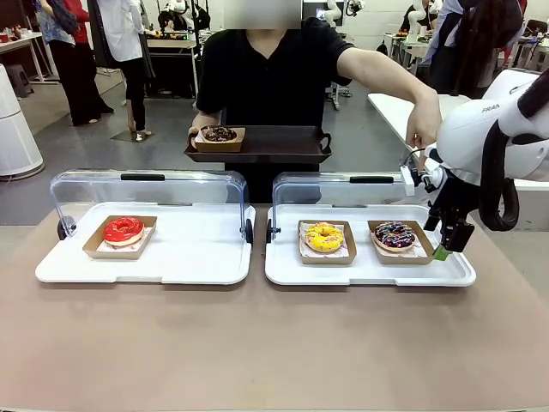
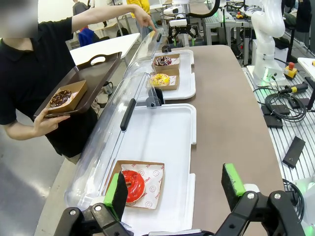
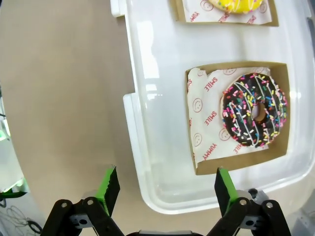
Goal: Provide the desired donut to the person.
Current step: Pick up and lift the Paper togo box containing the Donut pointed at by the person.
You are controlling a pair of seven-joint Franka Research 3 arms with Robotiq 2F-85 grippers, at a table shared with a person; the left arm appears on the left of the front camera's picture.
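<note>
Donuts four, trays three, both claws spread wide and empty.
We count a red donut (image 1: 123,230) on the left white tray (image 1: 197,251), a yellow donut (image 1: 323,237) and a sprinkled donut (image 1: 395,235) on the right white tray (image 1: 360,273), and a chocolate donut (image 1: 220,134) on the brown tray (image 1: 283,143) of the person (image 1: 266,77). Our left gripper (image 2: 174,187) hangs well off to the side of the red donut, our right gripper (image 3: 167,184) just beside the sprinkled donut; its wrist view reads printed paper (image 3: 206,123), yet crops the yellow donut.

From my right wrist, the paper liner (image 3: 206,123) under the chocolate sprinkled donut (image 3: 253,115) shows red print reading "SMILE" and "YUMMY", beside smiley faces. The second liner (image 3: 197,12), under the yellow donut (image 3: 236,5), repeats both words. My right arm (image 1: 491,109) reads "FRAN", and the rest is cut off.
</note>
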